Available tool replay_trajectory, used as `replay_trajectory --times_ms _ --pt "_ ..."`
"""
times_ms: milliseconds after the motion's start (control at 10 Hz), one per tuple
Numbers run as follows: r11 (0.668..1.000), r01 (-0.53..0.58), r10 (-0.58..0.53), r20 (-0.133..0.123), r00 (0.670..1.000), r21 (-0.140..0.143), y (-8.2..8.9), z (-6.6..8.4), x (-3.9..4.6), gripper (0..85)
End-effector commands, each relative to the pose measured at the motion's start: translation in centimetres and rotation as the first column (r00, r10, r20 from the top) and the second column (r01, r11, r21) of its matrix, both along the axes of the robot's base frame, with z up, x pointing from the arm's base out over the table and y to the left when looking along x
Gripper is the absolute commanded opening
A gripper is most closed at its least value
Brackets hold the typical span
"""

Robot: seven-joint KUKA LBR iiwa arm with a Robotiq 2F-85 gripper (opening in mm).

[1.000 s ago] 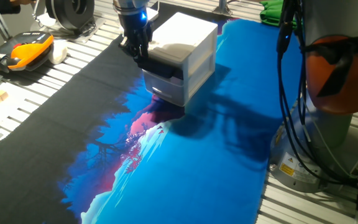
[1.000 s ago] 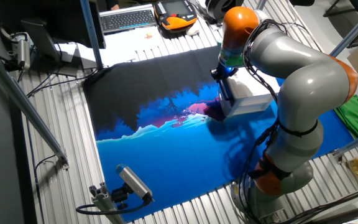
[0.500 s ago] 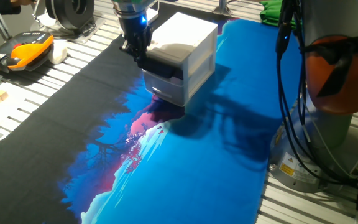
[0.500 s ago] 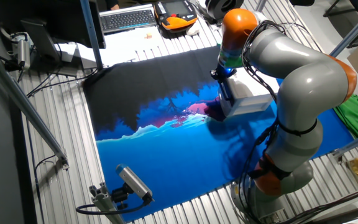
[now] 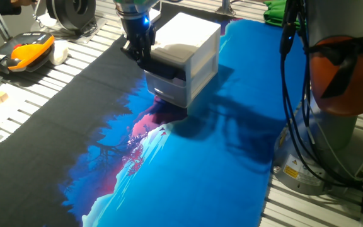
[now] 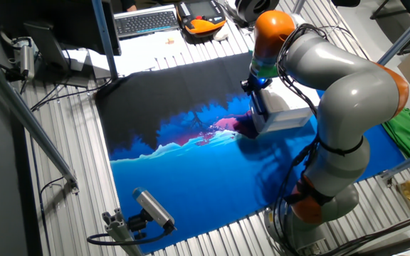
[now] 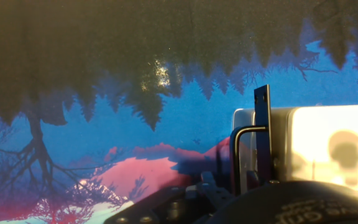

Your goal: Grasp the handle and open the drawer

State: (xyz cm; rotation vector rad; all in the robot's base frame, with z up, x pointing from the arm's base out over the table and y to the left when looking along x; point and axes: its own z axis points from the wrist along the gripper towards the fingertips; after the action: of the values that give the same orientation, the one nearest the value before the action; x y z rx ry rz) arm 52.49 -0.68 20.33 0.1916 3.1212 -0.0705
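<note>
A small white cabinet (image 5: 191, 38) stands on the mat at the back. The drawer (image 5: 167, 75) is its upper one, with the black handle (image 5: 162, 68) along its front. My gripper (image 5: 141, 55) is at the left end of that handle, fingers pointing down at it. In the hand view the handle (image 7: 263, 130) is a black bar just ahead of the fingers, against the white drawer front (image 7: 328, 143). The gripper (image 7: 253, 193) shows only as dark parts at the bottom edge, and its jaws are hidden. The other fixed view shows the gripper (image 6: 256, 96) against the cabinet (image 6: 287, 115).
The second drawer (image 5: 169, 93), with a pale translucent front, sits below. A blue and black printed mat (image 5: 188, 176) covers the table. An orange and black device (image 5: 21, 53) lies at the left, a keyboard (image 6: 144, 21) in front of it, a green cloth (image 6: 408, 128) at the right.
</note>
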Motion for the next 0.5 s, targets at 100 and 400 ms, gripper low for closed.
replay_trajectory --times_ms 100,400 --pt "1.0 0.0 0.0 0.002 1.0 0.0 -0.02 -0.3 0.1 34.0" --pt "1.0 0.001 -0.001 -0.003 1.0 -0.003 -0.1 -0.78 0.2 17.0"
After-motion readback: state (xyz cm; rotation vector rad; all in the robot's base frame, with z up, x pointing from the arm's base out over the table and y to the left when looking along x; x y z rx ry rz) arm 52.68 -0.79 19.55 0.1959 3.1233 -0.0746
